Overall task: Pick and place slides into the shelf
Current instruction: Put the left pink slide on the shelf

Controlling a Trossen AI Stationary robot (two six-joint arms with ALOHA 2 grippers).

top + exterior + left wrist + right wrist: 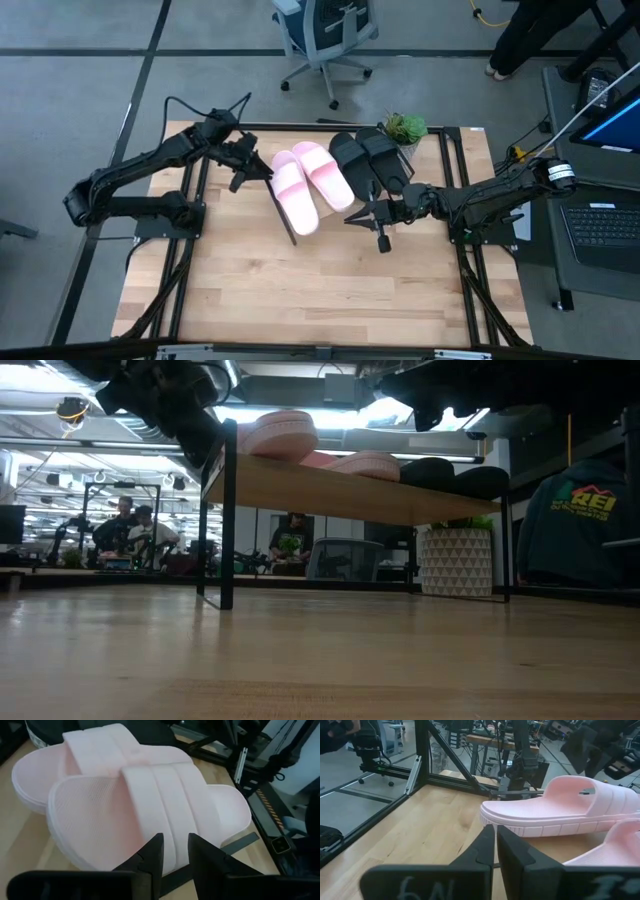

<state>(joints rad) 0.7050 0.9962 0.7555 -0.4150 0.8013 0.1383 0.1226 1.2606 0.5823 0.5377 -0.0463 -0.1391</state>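
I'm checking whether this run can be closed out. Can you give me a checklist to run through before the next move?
1. Light pink slide sandals on the slanted light-wood shelf: ok.
2. Matte black slide sandals on the shelf: ok.
3. Left gripper free of the pink pair: ok, a narrow gap, nothing between the fingers.
4. Right gripper empty: ok, shut on nothing.
5. Sandals seated squarely: cannot tell.

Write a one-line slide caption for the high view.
All four slides, pink pair and black pair, sit on the shelf, arms either side.
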